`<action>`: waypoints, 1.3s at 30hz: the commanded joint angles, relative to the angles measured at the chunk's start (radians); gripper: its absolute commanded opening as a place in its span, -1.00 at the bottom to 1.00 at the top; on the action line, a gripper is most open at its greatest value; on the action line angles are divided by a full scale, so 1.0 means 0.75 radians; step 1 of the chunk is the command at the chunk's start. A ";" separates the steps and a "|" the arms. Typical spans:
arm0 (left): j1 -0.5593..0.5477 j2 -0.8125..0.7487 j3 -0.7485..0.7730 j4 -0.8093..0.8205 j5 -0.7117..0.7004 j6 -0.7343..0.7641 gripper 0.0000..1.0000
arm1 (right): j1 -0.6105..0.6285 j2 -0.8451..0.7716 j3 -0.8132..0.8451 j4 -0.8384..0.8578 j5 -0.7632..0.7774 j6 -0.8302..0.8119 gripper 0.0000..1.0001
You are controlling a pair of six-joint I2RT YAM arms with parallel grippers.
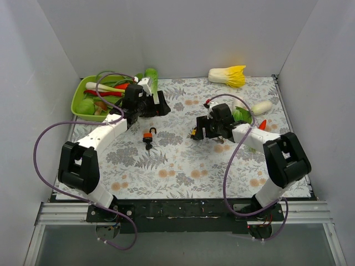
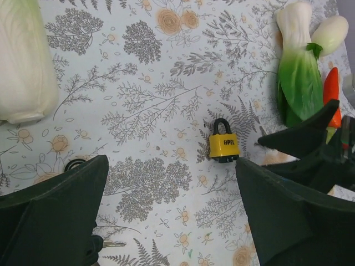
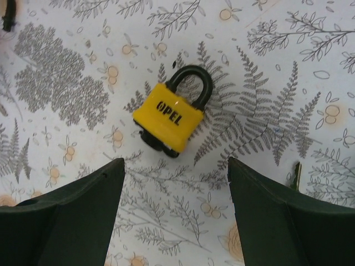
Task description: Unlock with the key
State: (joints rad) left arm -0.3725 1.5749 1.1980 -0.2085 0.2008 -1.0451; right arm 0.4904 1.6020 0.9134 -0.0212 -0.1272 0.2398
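**Desk:** From overhead, who is where?

**Photographer:** The yellow padlock with a black shackle (image 1: 194, 132) lies flat on the floral tablecloth (image 1: 166, 166), just beside the right gripper (image 1: 199, 133), which hangs low over it. The left gripper (image 1: 160, 105) is well apart from the lock, near the green plastic tray (image 1: 77, 102) of vegetables. An orange-and-black padlock (image 1: 148, 136) lies between the two arms.

**Desk:** And the left wrist camera?

**Photographer:** The left gripper's jaws are spread wide with nothing between them. The yellow padlock lies ahead on the cloth, near a green-and-white bok choy (image 2: 297, 66). A slim silver tip (image 2: 111, 243) shows beside one finger. It may be the key, but I cannot tell.

**Desk:** The right wrist camera?

**Photographer:** Those jaws are also apart and empty. The yellow padlock sits just beyond the fingertips, tilted, with its shackle seated in the body. A dull metal sliver (image 3: 297, 176) lies beside one finger, and again I cannot say what it is.

**Desk:** Which step is this?

**Photographer:** An early one, by my reading. The lock is shut and neither gripper holds a key. The next move calls for the right gripper to close on the lock body and steady it. The key then has to be picked up by its head and lined up with the lock's underside.
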 commanded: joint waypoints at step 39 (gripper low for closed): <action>0.018 -0.051 -0.072 -0.004 0.186 -0.001 0.96 | 0.250 0.361 0.265 -0.034 0.599 0.243 -0.26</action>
State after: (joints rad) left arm -0.3614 1.5745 1.1416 -0.2100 0.3229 -1.0290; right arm 0.6651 1.9121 1.1820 -0.1024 0.3065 0.4164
